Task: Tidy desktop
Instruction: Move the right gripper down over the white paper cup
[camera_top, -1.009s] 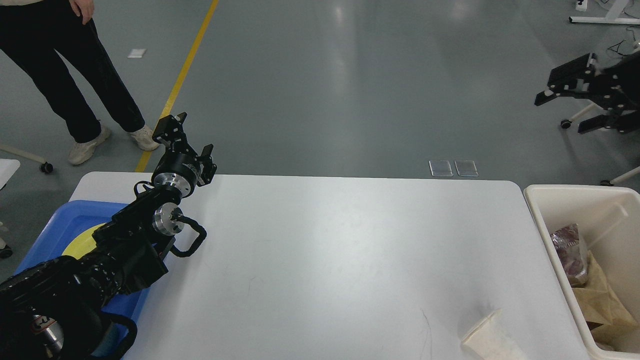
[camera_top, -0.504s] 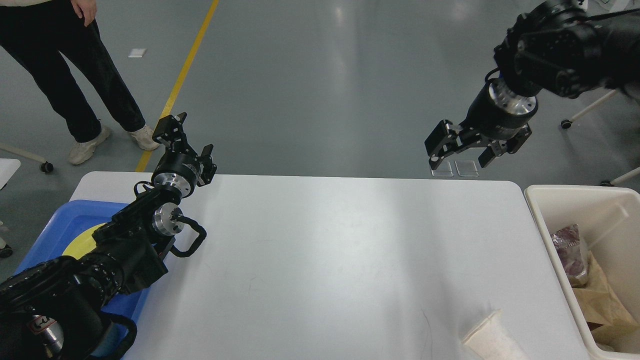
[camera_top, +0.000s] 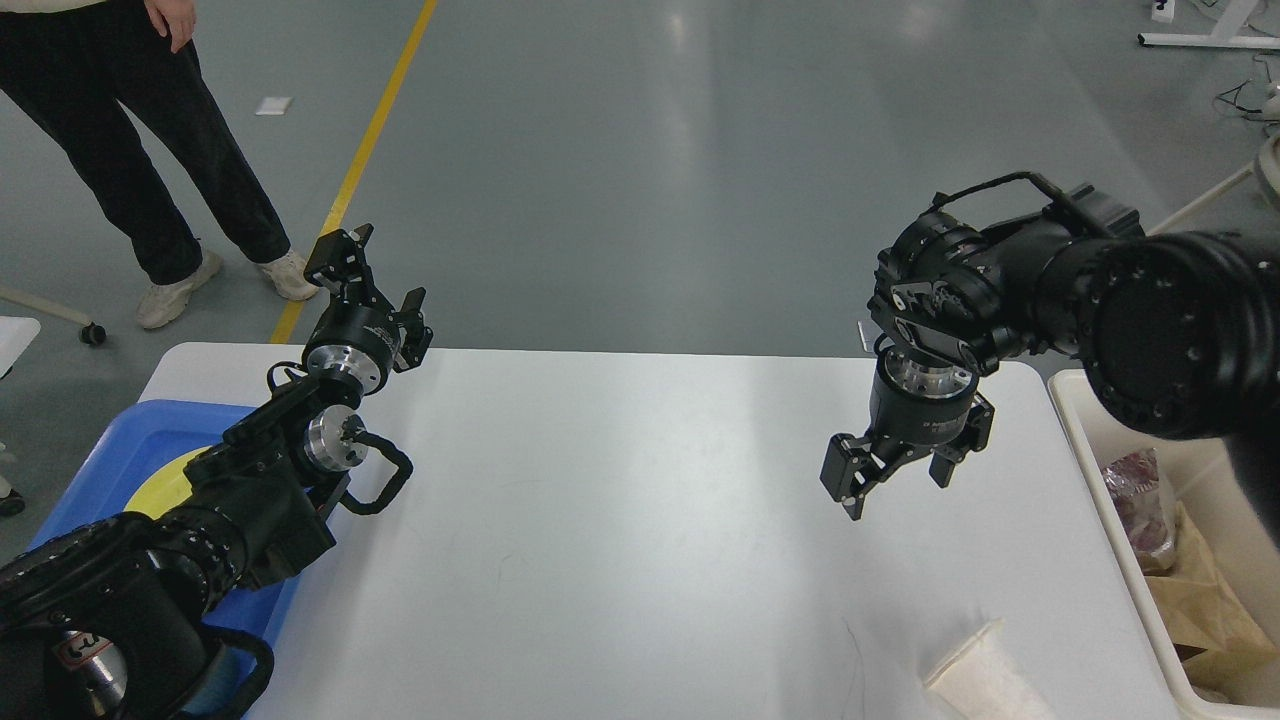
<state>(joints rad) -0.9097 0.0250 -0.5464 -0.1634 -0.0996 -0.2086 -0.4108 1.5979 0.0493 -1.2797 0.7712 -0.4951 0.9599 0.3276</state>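
Observation:
The white desktop (camera_top: 620, 520) fills the middle of the head view. A white paper bag (camera_top: 985, 675) lies flat near the front right edge. My right gripper (camera_top: 893, 482) hangs open above the desktop's right part, fingers pointing down, empty, up and left of the bag. My left gripper (camera_top: 368, 272) stands open and empty over the far left corner of the desktop, pointing away from me.
A blue tray (camera_top: 120, 460) holding a yellow plate (camera_top: 165, 482) sits at the left, partly under my left arm. A cream bin (camera_top: 1095, 395) with paper trash stands at the right edge. A person (camera_top: 130, 150) stands beyond the far left corner.
My right arm came in from the upper right and swung down over the desktop, its gripper now low above the right part. The left arm has not moved.

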